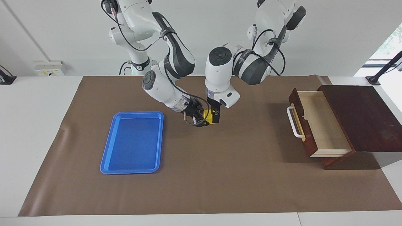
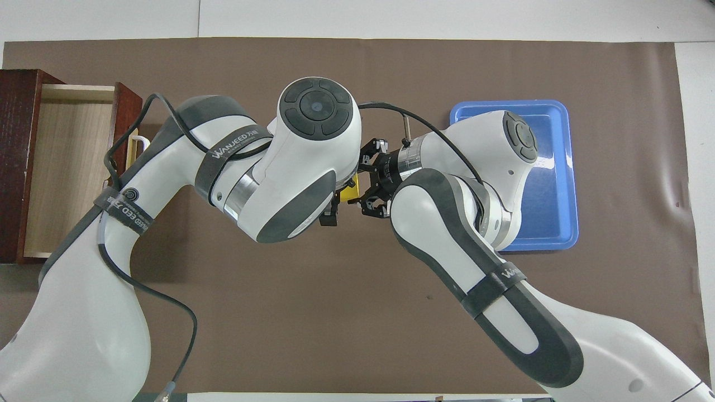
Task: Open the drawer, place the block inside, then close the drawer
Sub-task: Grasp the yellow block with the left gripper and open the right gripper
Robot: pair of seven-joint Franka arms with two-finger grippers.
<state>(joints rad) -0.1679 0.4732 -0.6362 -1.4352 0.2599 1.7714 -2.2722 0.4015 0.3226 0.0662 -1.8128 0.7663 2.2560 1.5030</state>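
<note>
The small yellow block [image 1: 208,116] hangs in the air over the middle of the brown mat, between the two grippers. My right gripper [image 1: 203,121] reaches in from the blue tray's end and is shut on the block. My left gripper [image 1: 214,118] points straight down and sits against the block on the drawer's side. In the overhead view only a corner of the block [image 2: 349,191] shows, between the right gripper [image 2: 360,187] and the left arm's wrist. The drawer [image 1: 320,125] stands pulled open toward the table's middle, its pale wood interior bare, its white handle [image 1: 293,122] facing the grippers.
The dark reddish-brown cabinet [image 1: 361,116] holding the drawer stands at the left arm's end of the table. A flat blue tray [image 1: 133,142] lies on the mat at the right arm's end. Both arms cover much of the mat's middle in the overhead view.
</note>
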